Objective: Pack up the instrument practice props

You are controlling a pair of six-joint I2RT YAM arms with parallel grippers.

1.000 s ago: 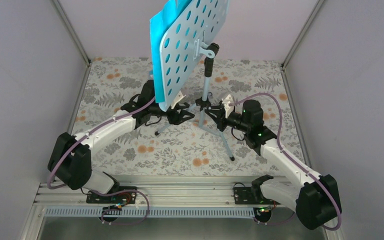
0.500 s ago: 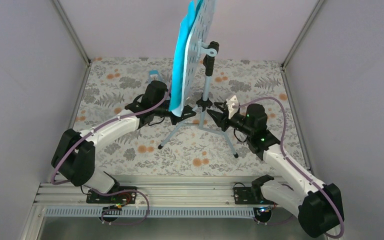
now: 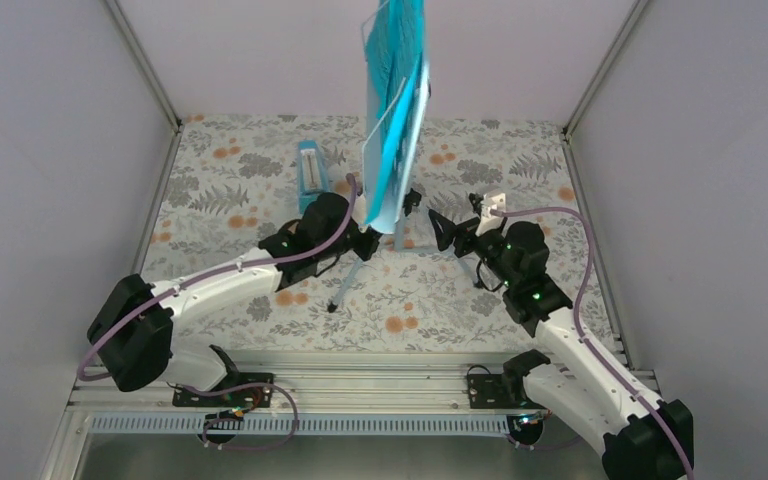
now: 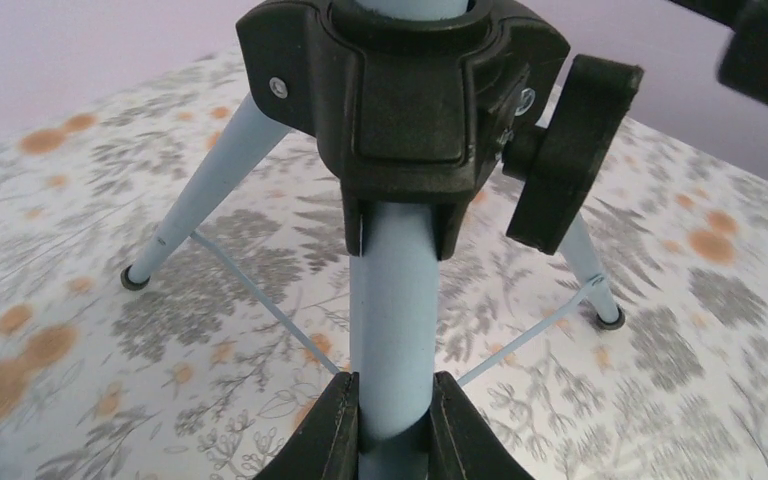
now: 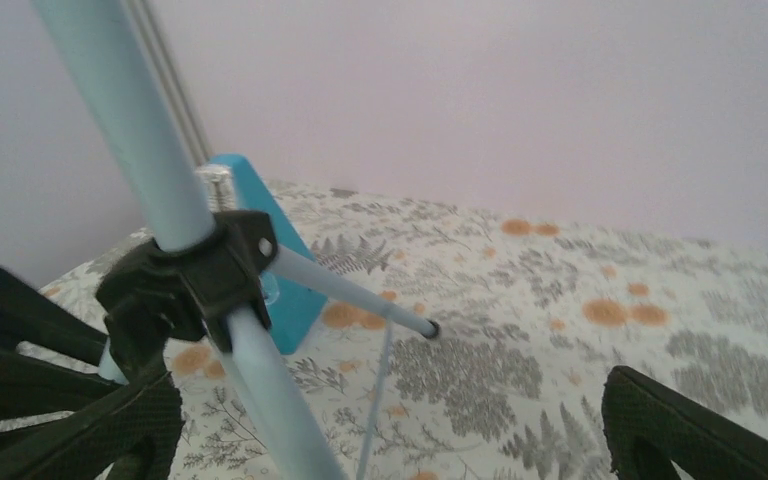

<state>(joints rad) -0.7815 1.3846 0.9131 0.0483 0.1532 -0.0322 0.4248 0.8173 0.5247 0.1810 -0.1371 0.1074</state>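
Note:
The light blue music stand [image 3: 381,190] stands mid-table with its desk turned edge-on to the top camera, teal sheet-music pages [image 3: 397,50] on it. My left gripper [image 3: 364,243] is shut on a light blue tube of the stand [image 4: 392,300] just below the black hub [image 4: 400,90]. My right gripper [image 3: 457,222] is open just right of the stand; in its wrist view a stand tube [image 5: 260,390] runs close to its left finger [image 5: 110,430] without being gripped. The small blue metronome [image 3: 311,166] stands behind the left arm.
A floral cloth [image 3: 520,300] covers the table, with grey walls on three sides. Two stand legs [image 4: 210,180] spread over the cloth with thin braces between them. A black clamp knob [image 4: 570,150] sticks out of the hub.
The left gripper closed on the stand's tube and the stand swung round, its desk turning edge-on. The right gripper let go of the stand, opened wide and drew back right. The metronome came into view.

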